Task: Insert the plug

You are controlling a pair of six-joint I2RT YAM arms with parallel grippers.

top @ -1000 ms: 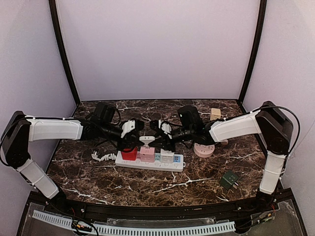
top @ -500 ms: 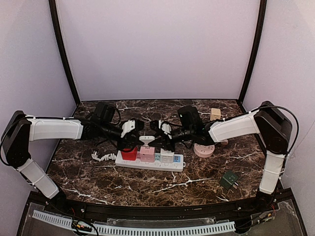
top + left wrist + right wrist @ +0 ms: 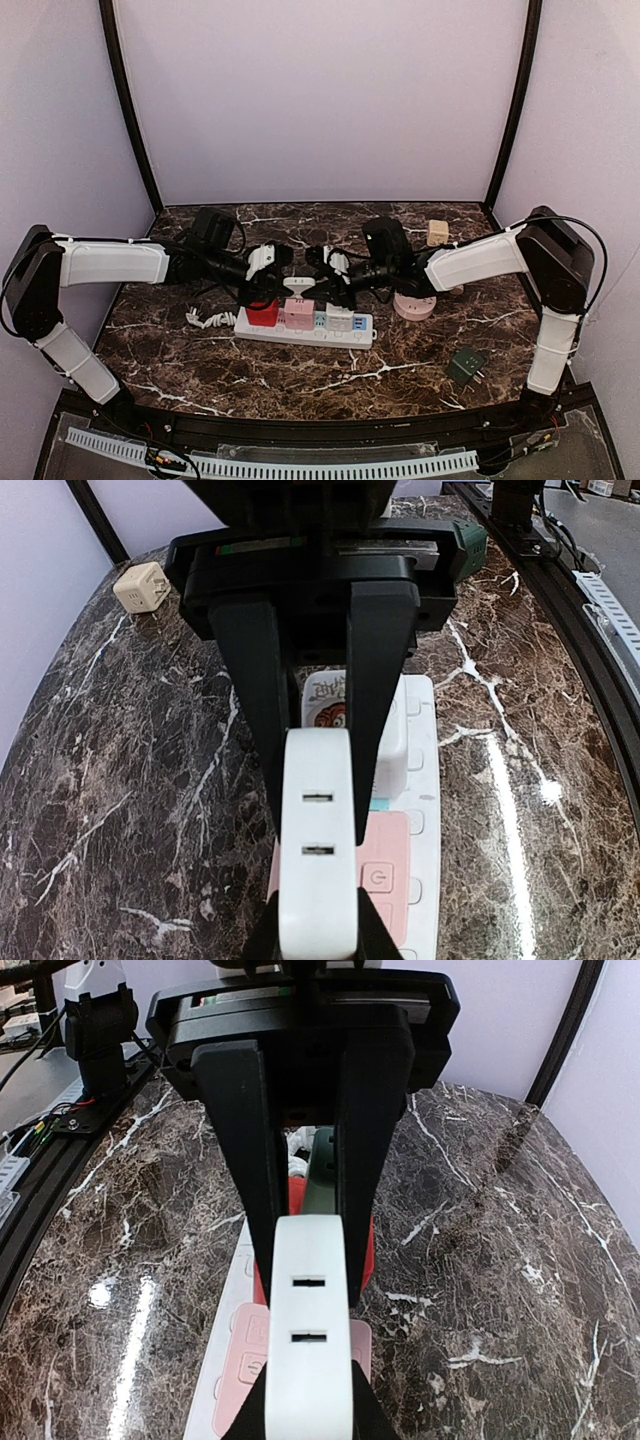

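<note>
Black jaws of your left gripper (image 3: 270, 283) and right gripper (image 3: 338, 288) hover over the strip (image 3: 305, 328); both are nearly closed. A white plug (image 3: 298, 283) is held between them, just far of the strip. Likely a handover: next, open the left gripper.

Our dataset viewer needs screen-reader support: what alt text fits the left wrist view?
A white plug, over a power strip, is pinched by the left gripper at its far end and the right gripper at the frame's bottom edge. A beige cube sits upper left on the table.
</note>
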